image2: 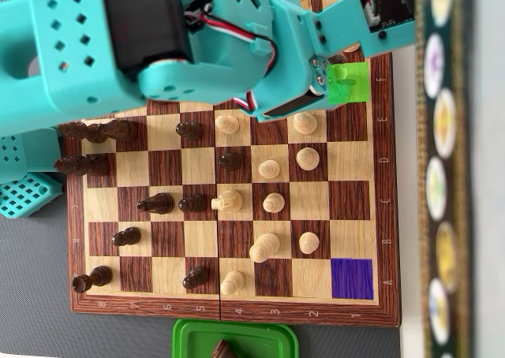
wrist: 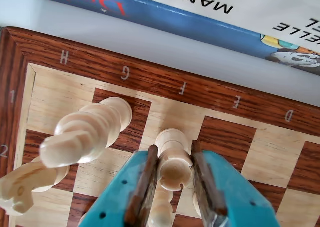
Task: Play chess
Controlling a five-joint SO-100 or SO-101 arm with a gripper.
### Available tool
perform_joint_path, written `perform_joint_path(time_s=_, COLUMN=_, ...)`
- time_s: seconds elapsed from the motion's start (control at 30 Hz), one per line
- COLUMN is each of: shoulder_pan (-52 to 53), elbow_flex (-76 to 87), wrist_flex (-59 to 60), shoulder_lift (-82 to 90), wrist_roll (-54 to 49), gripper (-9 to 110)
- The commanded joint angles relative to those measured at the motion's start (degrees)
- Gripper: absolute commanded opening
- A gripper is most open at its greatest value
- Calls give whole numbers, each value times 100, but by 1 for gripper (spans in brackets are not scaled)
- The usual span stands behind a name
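In the wrist view my gripper (wrist: 174, 168) has teal jaws with brown pads (wrist: 148, 179) pressed on both sides of the round head of a white chess piece (wrist: 174, 169). It stands near the F file, second rank, of the wooden chessboard (wrist: 150, 77). A tall white piece (wrist: 85, 132) rises to its left on the G file. A white knight (wrist: 22, 187) shows at the lower left. In the overhead view the teal arm (image2: 197, 42) covers the top of the board (image2: 229, 311) and hides the jaws. White pieces (image2: 264, 247) and dark pieces (image2: 155, 204) stand spread over the squares.
A blue book (wrist: 150, 14) and white printed paper (wrist: 250, 7) lie just beyond the board's edge. The overhead view shows a green square (image2: 348, 82), a purple square (image2: 353, 278), a green container (image2: 235, 338) below the board and a dark strip with round pictures (image2: 442, 169) on the right.
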Motion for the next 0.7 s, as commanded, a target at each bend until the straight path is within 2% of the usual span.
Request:
perform_joint_path(time_s=0.0, shoulder_pan=-18, elbow_flex=-334, wrist_flex=-53, shoulder_lift=123, wrist_roll=44, gripper=11)
perform_joint_path(time_s=0.67, shoulder_pan=-26, elbow_flex=-316, wrist_flex=-35, shoulder_lift=123, wrist_roll=62, gripper=13)
